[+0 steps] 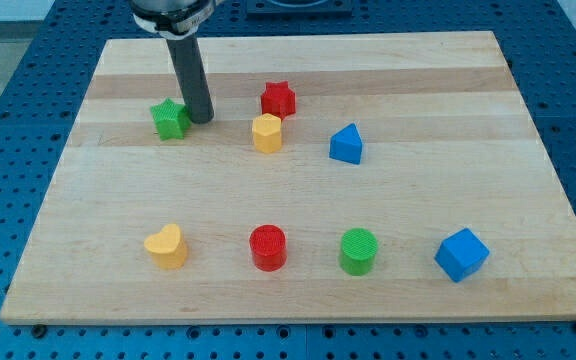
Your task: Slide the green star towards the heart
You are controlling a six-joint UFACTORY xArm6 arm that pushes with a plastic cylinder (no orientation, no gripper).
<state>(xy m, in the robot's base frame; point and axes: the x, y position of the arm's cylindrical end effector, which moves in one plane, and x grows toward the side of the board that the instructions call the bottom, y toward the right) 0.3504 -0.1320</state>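
Observation:
The green star (170, 119) lies at the upper left of the wooden board (298, 290). My tip (201, 119) stands right beside it, on its right side, touching or nearly touching it. The yellow heart (166, 246) lies near the view's bottom left, well below the star. The dark rod comes down from the view's top.
A red star (278, 99) and a yellow hexagonal block (266, 132) lie right of my tip. A blue triangular block (346, 145) is further right. Along the bottom lie a red cylinder (267, 247), a green cylinder (358, 250) and a blue cube (461, 254).

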